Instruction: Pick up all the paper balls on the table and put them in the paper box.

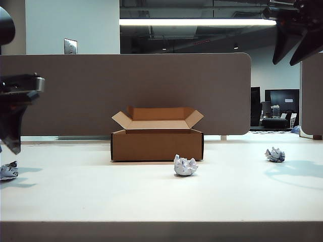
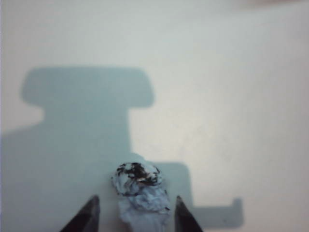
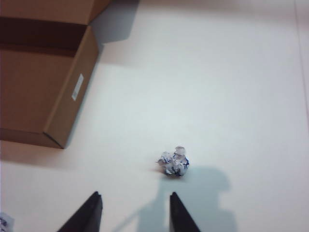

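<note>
The brown paper box (image 1: 156, 136) stands open at the middle of the table (image 1: 101, 196). Three crumpled paper balls lie on the tabletop: one in front of the box (image 1: 185, 165), one to the right (image 1: 275, 155), one at the left edge (image 1: 8, 170). My left gripper (image 1: 11, 146) hangs just above that left ball. In the left wrist view the gripper (image 2: 136, 199) is open and the ball (image 2: 140, 186) sits between its fingers with a gap on each side. My right gripper (image 1: 288, 63) is high at the upper right. It is open (image 3: 134, 194) and empty, with a ball (image 3: 174, 162) on the table beyond its tips.
A grey partition panel (image 1: 126, 85) runs behind the box. The box (image 3: 43, 72) also shows in the right wrist view, with an edge of another paper ball (image 3: 4, 221) at the frame's corner. The table's front edge (image 1: 161, 223) runs across near the camera.
</note>
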Motion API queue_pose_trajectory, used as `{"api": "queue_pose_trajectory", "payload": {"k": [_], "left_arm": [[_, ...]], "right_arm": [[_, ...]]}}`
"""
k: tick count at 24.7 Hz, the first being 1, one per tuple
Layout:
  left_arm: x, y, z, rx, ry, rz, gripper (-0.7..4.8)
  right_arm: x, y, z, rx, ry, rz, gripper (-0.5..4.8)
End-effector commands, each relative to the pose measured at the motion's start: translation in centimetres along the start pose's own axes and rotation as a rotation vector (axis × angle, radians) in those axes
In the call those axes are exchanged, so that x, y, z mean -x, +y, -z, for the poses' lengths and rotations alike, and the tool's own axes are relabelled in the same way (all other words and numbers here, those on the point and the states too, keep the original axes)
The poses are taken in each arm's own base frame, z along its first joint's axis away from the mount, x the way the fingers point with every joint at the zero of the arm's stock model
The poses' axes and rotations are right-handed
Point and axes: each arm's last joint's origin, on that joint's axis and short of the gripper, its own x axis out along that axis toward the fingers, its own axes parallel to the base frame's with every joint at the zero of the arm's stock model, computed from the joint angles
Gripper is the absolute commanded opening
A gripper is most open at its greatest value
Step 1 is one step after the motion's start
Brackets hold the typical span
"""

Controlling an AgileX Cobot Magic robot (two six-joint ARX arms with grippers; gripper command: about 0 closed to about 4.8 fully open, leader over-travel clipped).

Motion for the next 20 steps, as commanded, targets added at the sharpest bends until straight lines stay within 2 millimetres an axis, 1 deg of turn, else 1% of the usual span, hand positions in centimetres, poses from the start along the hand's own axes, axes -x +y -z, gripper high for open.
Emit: {"api": "queue_pose_trajectory", "payload": {"k": [1, 3, 8, 14, 18, 19, 20], "left_arm": [[-0.9, 0.2, 0.0, -0.015, 0.038, -0.049, 1.95], [-1.3, 0.2, 0.1, -0.016, 0.052, -0.062, 2.15], [-2.1, 0.2, -0.3, -0.012, 0.036, -0.012, 2.15], [-3.5, 0.2, 0.2, -0.003, 0.100, 0.002, 2.15], [-3.7, 0.2, 0.0, -0.004, 0.088, 0.001, 2.09], [-3.7, 0.2, -0.1, -0.004, 0.081, 0.001, 1.84], [-3.7, 0.2, -0.2, -0.005, 0.075, 0.000, 1.21]], "right_arm": [[-0.8, -0.1, -0.1, 0.004, 0.008, 0.023, 1.95], [-1.2, -0.1, 0.1, 0.004, 0.025, 0.032, 2.03], [-2.0, -0.1, 0.6, 0.005, 0.075, 0.033, 2.03], [-2.8, -0.1, 0.8, 0.005, 0.087, 0.039, 2.03], [-4.8, -0.4, 1.3, 0.011, 0.123, 0.139, 2.03], [-5.6, -0.5, 1.6, 0.015, 0.149, 0.166, 2.04], [-6.7, -0.6, 2.0, 0.017, 0.167, 0.169, 2.22]]}}
